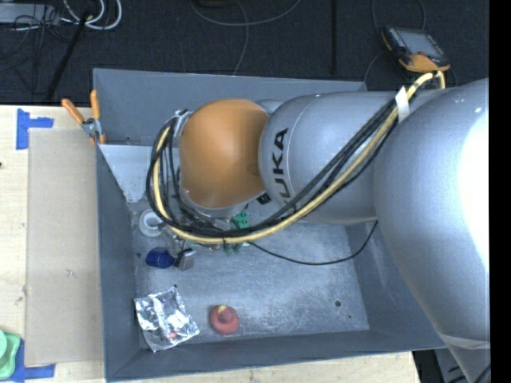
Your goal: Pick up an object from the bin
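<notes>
1. Blue piece (159, 258), a small lump, is the marker for every place below. It lies in the grey bin (319, 286), on the floor close to the bin's left wall as the camera sees it.
2. The arm (359, 158) comes in from the view's right and ends above and to the right of the blue piece.
3. The orange cover (219, 154) on the wrist hangs up and to the right of the blue piece and hides most of what works beneath it.
4. A crumpled silver foil packet (165, 317) lies flat near the blue piece, on the side toward the view's bottom edge.
5. A white ring-shaped thing (150, 223) sits just beside the blue piece, on the side toward the view's top.
6. A small red knob-like thing (224, 318) lies down and to the right of the blue piece, apart from it.
7. The fingers (184, 256) show just to the right of the blue piece, which therefore lies to their left. Its longer side seems to run across the view toward them. I cannot tell whether they touch it or whether they are released or clenched. My guess is that the pick turns on closing this small sideways offset.
</notes>
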{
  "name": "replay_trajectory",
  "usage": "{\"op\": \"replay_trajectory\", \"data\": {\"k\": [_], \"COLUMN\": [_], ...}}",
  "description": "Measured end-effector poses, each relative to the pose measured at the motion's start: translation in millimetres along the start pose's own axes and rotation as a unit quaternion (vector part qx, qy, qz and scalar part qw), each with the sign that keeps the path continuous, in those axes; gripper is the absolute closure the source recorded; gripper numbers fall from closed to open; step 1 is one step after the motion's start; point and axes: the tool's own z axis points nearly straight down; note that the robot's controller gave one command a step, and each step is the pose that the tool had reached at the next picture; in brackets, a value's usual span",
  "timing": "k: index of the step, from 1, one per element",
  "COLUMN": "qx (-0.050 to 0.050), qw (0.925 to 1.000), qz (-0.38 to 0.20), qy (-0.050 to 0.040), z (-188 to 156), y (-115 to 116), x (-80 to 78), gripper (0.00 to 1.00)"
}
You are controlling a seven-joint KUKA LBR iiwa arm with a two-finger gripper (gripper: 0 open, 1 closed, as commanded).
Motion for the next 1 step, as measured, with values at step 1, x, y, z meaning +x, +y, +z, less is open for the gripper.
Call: {"op": "replay_trajectory", "data": {"k": [1], "qx": [-0.001], "qw": [1.0], "qz": [-0.005], "qy": [0.0016], "z": [-64.8], "y": [41.9], "x": [35.2], "gripper": [1.0]}}
